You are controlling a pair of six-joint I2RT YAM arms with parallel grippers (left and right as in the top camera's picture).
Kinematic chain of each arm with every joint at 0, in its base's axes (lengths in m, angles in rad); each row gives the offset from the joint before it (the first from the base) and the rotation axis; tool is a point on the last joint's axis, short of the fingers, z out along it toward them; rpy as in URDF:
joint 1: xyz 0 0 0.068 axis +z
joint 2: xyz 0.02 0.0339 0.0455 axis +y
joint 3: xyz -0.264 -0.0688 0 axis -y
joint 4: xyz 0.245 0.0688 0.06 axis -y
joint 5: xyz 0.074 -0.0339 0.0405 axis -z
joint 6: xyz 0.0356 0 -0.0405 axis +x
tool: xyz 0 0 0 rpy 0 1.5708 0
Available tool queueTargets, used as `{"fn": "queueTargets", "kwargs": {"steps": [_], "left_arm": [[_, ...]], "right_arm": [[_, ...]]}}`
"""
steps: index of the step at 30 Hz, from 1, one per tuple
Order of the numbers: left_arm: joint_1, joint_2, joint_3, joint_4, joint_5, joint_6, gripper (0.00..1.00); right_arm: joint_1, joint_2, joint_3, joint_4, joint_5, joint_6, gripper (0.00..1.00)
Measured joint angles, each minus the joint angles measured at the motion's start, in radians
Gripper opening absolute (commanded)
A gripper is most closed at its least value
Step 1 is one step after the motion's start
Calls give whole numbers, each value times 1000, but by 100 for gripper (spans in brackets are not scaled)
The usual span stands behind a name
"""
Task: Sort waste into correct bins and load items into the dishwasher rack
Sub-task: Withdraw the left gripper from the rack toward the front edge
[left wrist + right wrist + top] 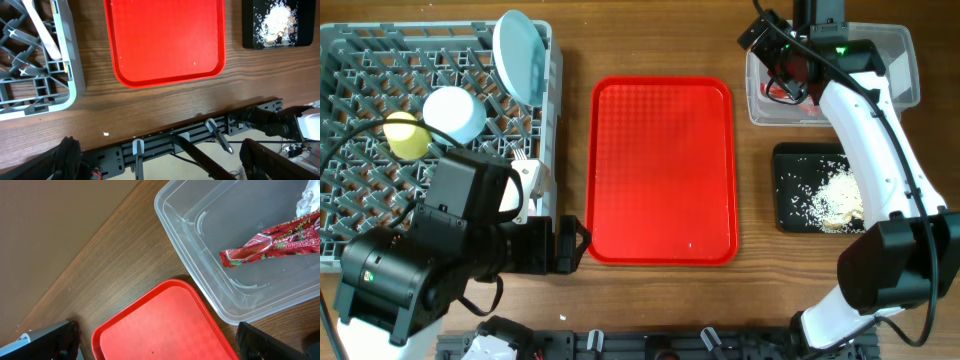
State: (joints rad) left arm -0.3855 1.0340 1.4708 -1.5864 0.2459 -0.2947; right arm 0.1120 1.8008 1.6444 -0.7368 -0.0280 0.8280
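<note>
While both arms are hanging over the table with nothing in them, the sorting is looking all but finished. The step in hand, as I am judging it, is backing the arms away cleanly.

The left gripper is hovering high near the red tray's near-left corner, close to the rack. Its jaws are spread wide and empty. The right gripper is hovering by the tub's corner, jaws likewise spread and gripping nothing.

The wrapper and napkin are lying inside the tub, and the scraps are sitting piled in the black tray. In the rack the plate is standing on edge, and a bowl, seemingly mouth-down, is sitting touching the cup. The fork is lying by the rack wall nearest the red tray. Only one bowl is showing. The left arm is covering part of the rack, so I am unable to tell where the second is.

Doing this well means lifting the right arm straight up before swinging it, so the fingers are not clipping the tub wall or dragging the light wrapper out. The left arm should be drawing back away from the rack, keeping off the fork and the rack's wall. Once it is clear, the covered part of the rack is worth checking for that bowl.
</note>
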Motion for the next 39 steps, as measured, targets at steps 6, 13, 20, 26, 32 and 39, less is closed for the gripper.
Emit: {"fn": "queueTargets", "kwargs": {"steps": [6, 13, 20, 26, 32, 39], "left_arm": [[0, -12, -64, 108, -17, 0, 100], [0, -213, -465, 523, -152, 0, 100], [0, -415, -698, 736, -265, 0, 100], [21, -573, -815, 879, -311, 1, 100], [101, -710, -1080, 1214, -325, 35, 100], [139, -813, -1262, 1501, -323, 84, 100]], "right_arm": [[0, 0, 0, 1, 0, 0, 100], [0, 0, -1, 0, 2, 0, 100], [0, 0, -1, 0, 3, 0, 100], [0, 0, -1, 0, 3, 0, 100], [0, 0, -1, 0, 3, 0, 100], [0, 0, -1, 0, 3, 0, 100]]}}
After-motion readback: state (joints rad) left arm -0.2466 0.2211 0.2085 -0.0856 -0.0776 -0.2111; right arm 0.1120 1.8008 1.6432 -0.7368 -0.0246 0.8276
